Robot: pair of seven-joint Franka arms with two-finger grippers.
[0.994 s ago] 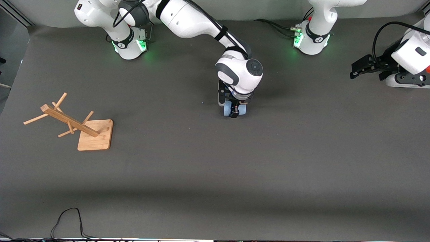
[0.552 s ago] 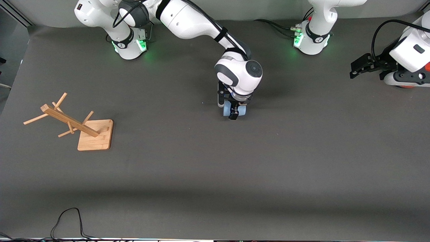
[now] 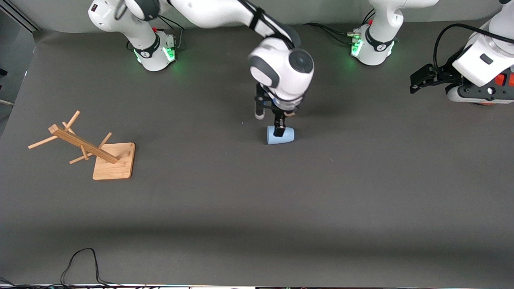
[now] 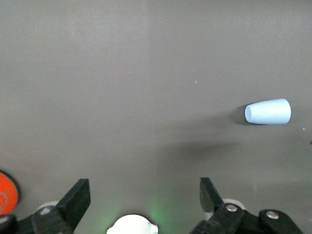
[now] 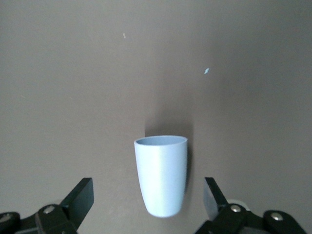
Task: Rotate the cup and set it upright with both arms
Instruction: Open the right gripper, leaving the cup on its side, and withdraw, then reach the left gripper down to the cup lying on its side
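Observation:
The pale-blue cup (image 3: 280, 135) lies on its side on the dark table, about midway between the two arms' ends. My right gripper (image 3: 269, 122) hangs open just above it, jaws spread wider than the cup and empty. In the right wrist view the cup (image 5: 161, 175) lies between the open fingers (image 5: 82, 194), rim pointing away from the gripper. My left gripper (image 3: 417, 82) is open and empty, held over the left arm's end of the table and waiting. The left wrist view shows the cup (image 4: 268, 111) far off on its side, and that gripper (image 4: 144, 189) is open.
A wooden peg rack (image 3: 96, 154) on a square base stands toward the right arm's end. A black cable (image 3: 82, 261) loops at the table edge nearest the front camera. The left arm's green-lit base (image 3: 371, 46) shows in the left wrist view (image 4: 131, 225).
My right gripper has risen from down around the cup, leaving it lying on the table. My left gripper has shifted slightly toward the middle.

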